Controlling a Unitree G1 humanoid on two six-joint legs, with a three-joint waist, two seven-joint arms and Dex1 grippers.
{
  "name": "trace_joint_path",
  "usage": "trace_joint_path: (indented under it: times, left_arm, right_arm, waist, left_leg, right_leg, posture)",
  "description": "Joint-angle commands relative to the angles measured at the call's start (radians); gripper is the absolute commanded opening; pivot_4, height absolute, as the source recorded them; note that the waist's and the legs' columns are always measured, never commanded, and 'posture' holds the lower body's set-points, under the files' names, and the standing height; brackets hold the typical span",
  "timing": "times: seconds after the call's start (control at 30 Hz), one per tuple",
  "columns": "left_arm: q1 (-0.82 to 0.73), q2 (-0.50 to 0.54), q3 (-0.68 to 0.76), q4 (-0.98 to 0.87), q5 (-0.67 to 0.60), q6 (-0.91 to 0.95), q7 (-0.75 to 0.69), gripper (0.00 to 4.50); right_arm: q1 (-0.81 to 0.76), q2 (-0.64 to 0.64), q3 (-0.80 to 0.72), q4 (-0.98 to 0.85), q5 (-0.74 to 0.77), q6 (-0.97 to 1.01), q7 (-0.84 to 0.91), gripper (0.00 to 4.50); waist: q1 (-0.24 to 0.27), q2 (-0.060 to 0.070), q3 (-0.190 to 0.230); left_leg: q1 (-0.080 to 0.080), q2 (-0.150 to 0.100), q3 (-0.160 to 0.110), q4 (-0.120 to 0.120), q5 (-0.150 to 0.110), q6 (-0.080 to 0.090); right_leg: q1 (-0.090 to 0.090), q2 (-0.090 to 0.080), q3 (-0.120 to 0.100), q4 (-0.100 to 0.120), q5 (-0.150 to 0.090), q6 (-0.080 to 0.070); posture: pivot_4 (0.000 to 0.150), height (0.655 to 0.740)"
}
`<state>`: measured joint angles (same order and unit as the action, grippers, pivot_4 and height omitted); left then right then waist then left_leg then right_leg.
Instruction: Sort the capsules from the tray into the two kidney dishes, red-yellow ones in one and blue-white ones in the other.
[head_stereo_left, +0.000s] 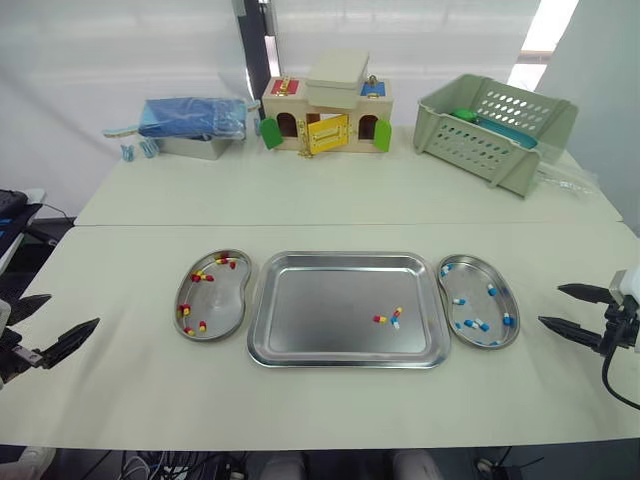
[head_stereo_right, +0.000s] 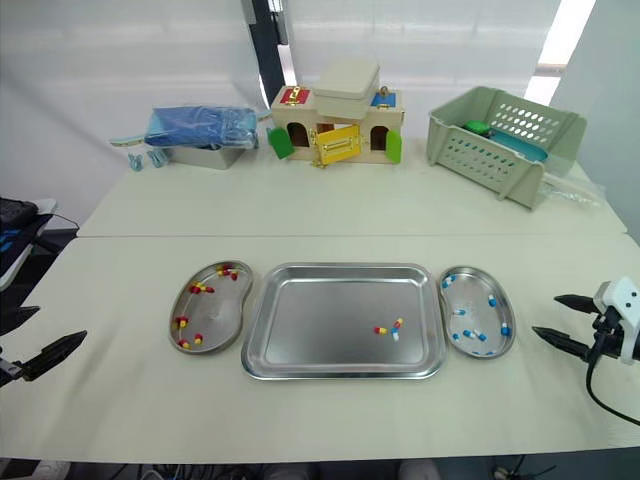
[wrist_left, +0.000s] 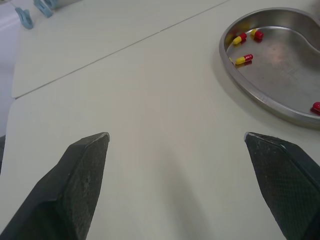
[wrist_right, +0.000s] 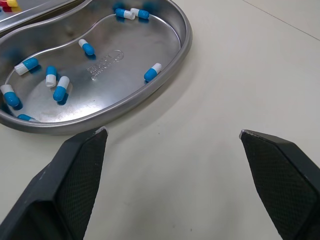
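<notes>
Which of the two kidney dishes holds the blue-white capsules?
The right kidney dish, beside the right gripper; the left kidney dish holds red-yellow capsules.

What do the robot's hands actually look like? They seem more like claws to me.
Each one, the left gripper and the right gripper, is just two black fingers, flat wedges that taper to a blunt point, with a fine crosshatched texture on their faces. Behind the right one sits a white block, and a thin black cable loops beneath it.

Bright even light, mild glare on tray (head_stereo_left: 320, 310)
</notes>
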<state>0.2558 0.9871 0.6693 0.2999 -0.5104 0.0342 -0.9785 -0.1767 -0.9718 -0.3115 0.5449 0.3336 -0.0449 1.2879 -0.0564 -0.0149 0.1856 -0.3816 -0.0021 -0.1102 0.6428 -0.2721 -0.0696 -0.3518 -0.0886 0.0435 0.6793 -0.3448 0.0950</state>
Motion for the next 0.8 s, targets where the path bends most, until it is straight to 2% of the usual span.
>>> trace_joint_path:
  times: [0.03,0.47,0.67,0.8]
  left_arm:
    - [-0.023,0.028,0.006,0.021,0.033,0.002,-0.016,4.50]
    - [-0.113,0.010,-0.040,0.052,0.123,-0.036,-0.026,4.50]
    - [-0.158,-0.039,-0.121,-0.061,0.139,-0.040,-0.011,4.50]
    - [-0.174,-0.052,-0.209,-0.213,0.110,0.047,-0.043,4.50]
  right_arm:
    - [-0.004,-0.007,-0.029,-0.016,0.020,-0.016,0.004,4.48]
    - [0.067,-0.001,-0.069,-0.063,0.052,-0.014,0.011,4.48]
    - [0.182,0.023,-0.106,-0.267,0.137,0.034,0.038,4.48]
    - [0.317,0.074,-0.129,-0.467,0.195,0.081,0.017,4.48]
  waist:
    - [0.000,0.000,0.000]
    - [0.000,0.000,0.000]
    - [0.003,0.000,0.000]
    - [0.007,-0.001,0.000]
  left_leg:
    - [0.000,0.000,0.000,0.000,0.000,0.000]
    - [0.000,0.000,0.000,0.000,0.000,0.000]
    - [0.000,0.000,0.000,0.000,0.000,0.000]
    - [-0.001,0.000,-0.001,0.001,0.000,0.000]
  right_leg:
    - [0.000,0.000,0.000,0.000,0.000,0.000]
    - [0.000,0.000,0.000,0.000,0.000,0.000]
    - [0.000,0.000,0.000,0.000,0.000,0.000]
    - [0.000,0.000,0.000,0.000,0.000,0.000]
  posture:
    - [0.150,0.7400]
    - [0.150,0.7400]
    - [0.150,0.7400]
    - [0.150,0.7400]
